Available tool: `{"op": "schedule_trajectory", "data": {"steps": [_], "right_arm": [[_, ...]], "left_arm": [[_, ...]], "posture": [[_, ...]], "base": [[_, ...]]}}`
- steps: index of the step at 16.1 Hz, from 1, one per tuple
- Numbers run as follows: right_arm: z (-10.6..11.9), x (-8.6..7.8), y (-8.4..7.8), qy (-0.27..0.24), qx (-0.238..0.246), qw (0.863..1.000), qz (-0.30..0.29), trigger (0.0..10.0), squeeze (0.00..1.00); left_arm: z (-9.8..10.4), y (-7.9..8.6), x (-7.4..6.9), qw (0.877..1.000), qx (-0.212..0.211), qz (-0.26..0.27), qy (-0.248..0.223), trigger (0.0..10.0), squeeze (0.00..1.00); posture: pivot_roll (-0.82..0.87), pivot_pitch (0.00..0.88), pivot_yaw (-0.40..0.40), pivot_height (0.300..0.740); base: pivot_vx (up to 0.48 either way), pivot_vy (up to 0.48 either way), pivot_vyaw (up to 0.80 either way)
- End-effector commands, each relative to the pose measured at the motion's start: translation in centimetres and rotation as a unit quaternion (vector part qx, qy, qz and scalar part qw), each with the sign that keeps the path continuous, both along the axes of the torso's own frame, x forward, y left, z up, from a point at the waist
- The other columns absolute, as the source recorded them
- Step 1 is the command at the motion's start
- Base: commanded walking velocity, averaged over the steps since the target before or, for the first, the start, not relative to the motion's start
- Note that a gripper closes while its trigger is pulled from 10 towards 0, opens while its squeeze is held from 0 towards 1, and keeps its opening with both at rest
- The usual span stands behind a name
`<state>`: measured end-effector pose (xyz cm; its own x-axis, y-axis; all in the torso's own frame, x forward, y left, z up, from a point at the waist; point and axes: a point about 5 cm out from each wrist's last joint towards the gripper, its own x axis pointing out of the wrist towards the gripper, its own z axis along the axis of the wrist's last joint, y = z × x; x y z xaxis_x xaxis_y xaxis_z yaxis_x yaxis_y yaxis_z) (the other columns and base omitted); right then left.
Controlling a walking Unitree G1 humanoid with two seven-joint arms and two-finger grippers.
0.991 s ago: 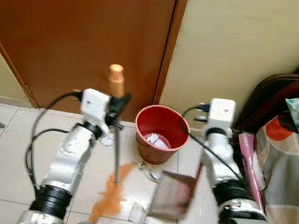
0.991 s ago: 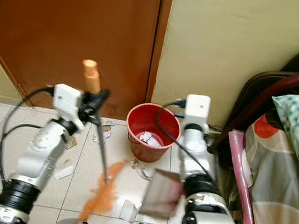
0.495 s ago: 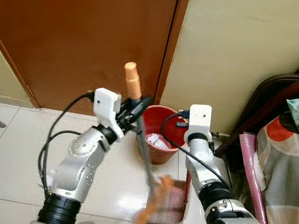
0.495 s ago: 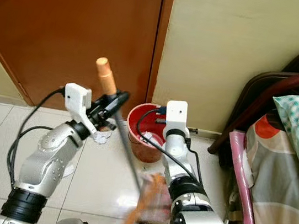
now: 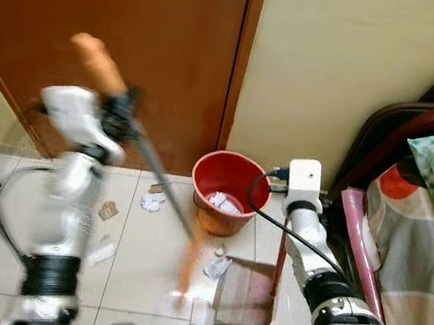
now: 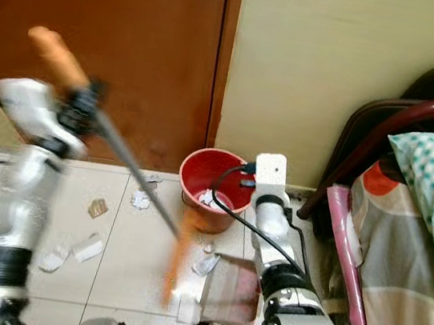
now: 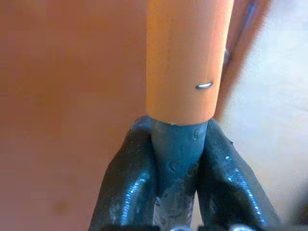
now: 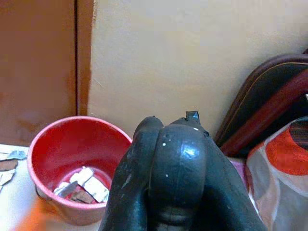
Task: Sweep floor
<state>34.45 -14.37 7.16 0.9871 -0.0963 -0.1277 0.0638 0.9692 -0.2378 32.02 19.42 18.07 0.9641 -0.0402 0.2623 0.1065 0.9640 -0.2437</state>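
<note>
Sweeping scraps toward the dustpan (image 5: 244, 302).
Left gripper (image 7: 175, 159), clenched on the broom (image 5: 160, 191), has swung to upper left; right gripper (image 8: 166, 168) grasps the dustpan handle.

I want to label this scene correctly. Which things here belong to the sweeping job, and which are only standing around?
Belong to the job:
- broom, gripped by the left hand
- dustpan, its handle in the right hand
- red bucket holding scraps
- paper scraps on the floor tiles

Just standing around:
- brown door
- bed with patterned cover
- dark chair
</note>
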Motion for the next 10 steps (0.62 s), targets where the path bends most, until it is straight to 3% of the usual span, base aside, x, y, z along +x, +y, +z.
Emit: {"op": "schedule_trajectory", "data": {"steps": [1, 3, 4, 5, 7, 8, 10], "right_arm": [[-0.2, -0.1, -0.4, 0.009, -0.012, 1.000, 0.003, 10.0, 0.00], [-0.3, -0.2, -0.6, 0.014, -0.017, 1.000, 0.008, 10.0, 0.00], [-0.3, -0.2, -0.6, 0.015, -0.016, 1.000, 0.008, 10.0, 0.00], [-0.4, -0.2, -0.6, 0.015, -0.011, 1.000, 0.007, 10.0, 0.00], [-0.4, -0.3, -0.6, 0.015, -0.003, 1.000, 0.003, 10.0, 0.00], [-0.3, -0.2, -0.7, 0.015, 0.000, 1.000, 0.000, 10.0, 0.00], [-0.2, -0.1, -0.6, 0.012, 0.002, 1.000, -0.002, 10.0, 0.00]], "left_arm": [[2.1, 0.4, 0.2, 0.999, -0.019, 0.011, -0.046, 10.0, 0.00], [4.1, 2.0, 0.2, 0.997, -0.007, 0.034, -0.074, 10.0, 0.00], [3.9, 2.4, 0.2, 0.997, 0.007, 0.038, -0.069, 10.0, 0.00], [1.3, 3.0, -0.5, 0.998, 0.039, 0.037, -0.027, 10.0, 0.00], [-1.7, 2.8, -1.4, 0.998, 0.060, 0.032, 0.019, 10.0, 0.00], [-4.0, 1.7, -2.3, 0.997, 0.063, 0.017, 0.050, 10.0, 0.00], [-5.8, 0.2, -2.6, 0.995, 0.062, -0.004, 0.072, 10.0, 0.00]], "posture": [[0.06, 0.095, -0.056, 0.740], [0.06, 0.095, -0.058, 0.740], [0.06, 0.093, -0.056, 0.740], [0.06, 0.093, -0.054, 0.740], [0.06, 0.094, -0.053, 0.740], [0.06, 0.094, -0.053, 0.740], [0.06, 0.094, -0.054, 0.740]], "base": [[0.000, 0.000, 0.00], [0.000, 0.000, 0.00], [0.000, 0.000, 0.00], [0.000, 0.000, 0.00], [0.000, 0.000, 0.00], [0.000, 0.000, 0.00], [0.000, 0.000, 0.00]]}}
